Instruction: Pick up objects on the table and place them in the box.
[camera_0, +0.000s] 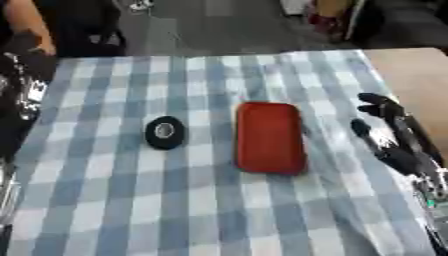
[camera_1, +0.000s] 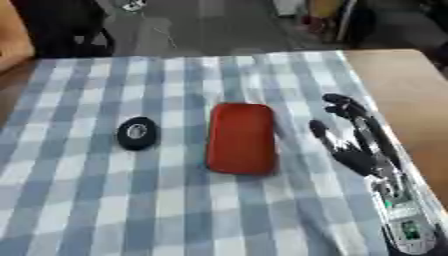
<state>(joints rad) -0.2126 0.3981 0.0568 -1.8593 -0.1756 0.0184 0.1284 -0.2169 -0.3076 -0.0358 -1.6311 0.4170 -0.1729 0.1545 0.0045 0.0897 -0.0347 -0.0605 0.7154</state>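
Right hand (camera_1: 359, 142) reaches in from the right side above the table (camera_1: 79, 210), fingers spread apart and holding nothing, thumb pointing left toward a red box (camera_1: 241, 138). That box, flat with rounded corners, lies near the middle of the blue-and-white checked cloth (camera_0: 105, 200), just left of the hand and not touching it. Left of the box, a little apart from it, sits a small round black object (camera_0: 164, 132) with a pale centre. Left hand cannot be made out clearly; only dark arm parts show at the left edge of the left eye view.
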